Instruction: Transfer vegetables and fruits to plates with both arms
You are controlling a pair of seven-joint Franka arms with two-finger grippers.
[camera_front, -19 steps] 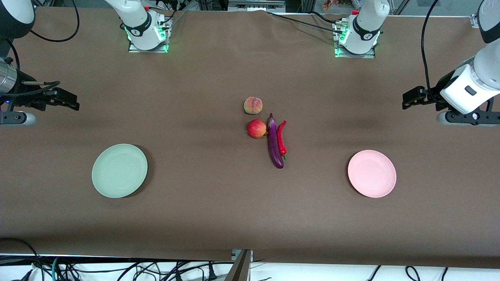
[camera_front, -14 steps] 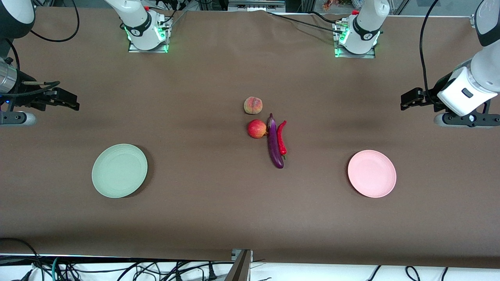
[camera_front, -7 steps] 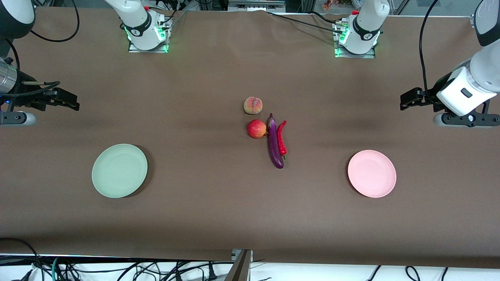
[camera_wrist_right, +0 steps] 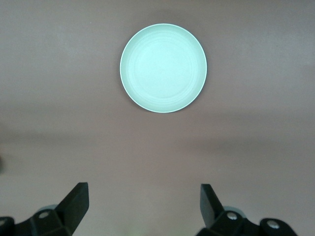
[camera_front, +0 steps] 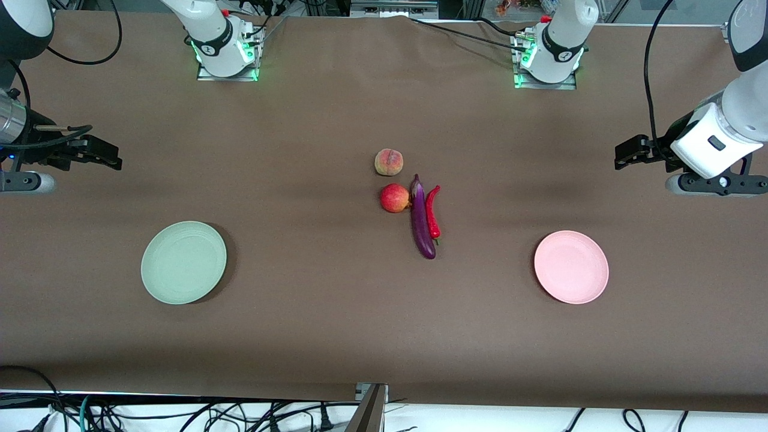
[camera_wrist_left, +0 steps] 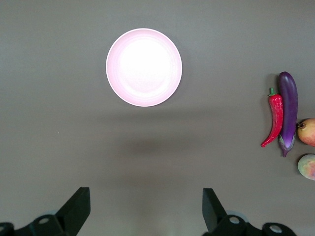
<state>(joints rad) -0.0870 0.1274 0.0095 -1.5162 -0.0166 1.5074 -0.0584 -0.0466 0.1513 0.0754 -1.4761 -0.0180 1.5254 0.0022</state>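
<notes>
In the middle of the table lie a peach (camera_front: 389, 162), a red round fruit (camera_front: 394, 198), a purple eggplant (camera_front: 422, 219) and a red chili (camera_front: 432, 211), close together. The eggplant touches the red fruit and lies alongside the chili. A pale green plate (camera_front: 183, 262) sits toward the right arm's end, a pale pink plate (camera_front: 571, 267) toward the left arm's end. My left gripper (camera_front: 624, 155) hangs open over bare cloth at its end. Its wrist view shows the pink plate (camera_wrist_left: 144, 67) and chili (camera_wrist_left: 273, 118). My right gripper (camera_front: 114, 161) hangs open at its end, and its wrist view shows the green plate (camera_wrist_right: 163, 68).
Brown cloth covers the table. Both arm bases (camera_front: 227, 51) (camera_front: 549, 57) stand along the edge farthest from the front camera. Cables and a metal post (camera_front: 369, 408) lie past the nearest edge. Wide bare cloth separates the produce from each plate.
The left arm's hand shifted slightly toward the table's middle early on, then held still. The right arm, produce and plates have not moved.
</notes>
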